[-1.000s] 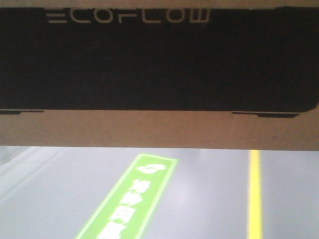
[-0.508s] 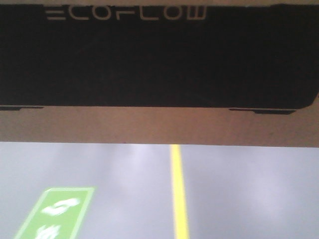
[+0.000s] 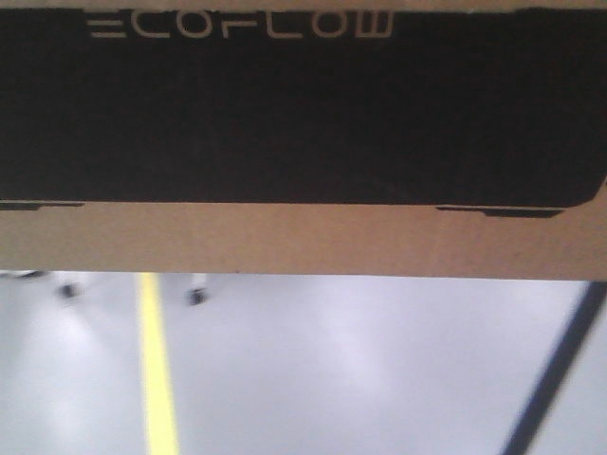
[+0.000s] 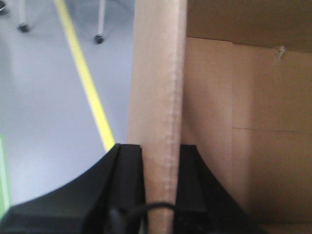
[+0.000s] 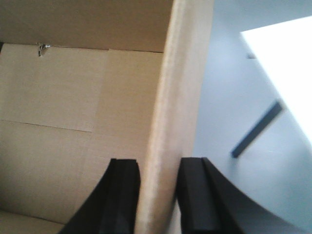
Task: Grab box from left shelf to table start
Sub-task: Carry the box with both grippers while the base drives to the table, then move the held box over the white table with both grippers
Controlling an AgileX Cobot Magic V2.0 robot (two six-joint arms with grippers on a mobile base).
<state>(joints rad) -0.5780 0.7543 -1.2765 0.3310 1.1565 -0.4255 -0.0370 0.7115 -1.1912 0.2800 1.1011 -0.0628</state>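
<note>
The box [image 3: 303, 242] fills the top of the front view, its black ECOFLOW panel facing the camera and grey floor showing beneath it. My left gripper [image 4: 161, 148] is shut on the box's left wall [image 4: 156, 73], one black finger outside and one inside the carton. My right gripper [image 5: 158, 163] is shut on the right wall [image 5: 185, 73] in the same way. The white table [image 5: 287, 63] shows as a bright corner at the upper right of the right wrist view, with a dark leg [image 5: 256, 131] under it. The left shelf is out of view.
A yellow floor line [image 3: 156, 370] runs down the grey floor, also seen as the yellow line [image 4: 87, 83] left of the box. Legs on caster wheels [image 4: 99, 38] stand beyond it. A dark slanted leg [image 3: 555, 379] crosses the front view's lower right.
The floor has slid left under the box: the green sign left the view, the yellow line moved from right to left, and a dark leg came in at right. The box stays fixed.
</note>
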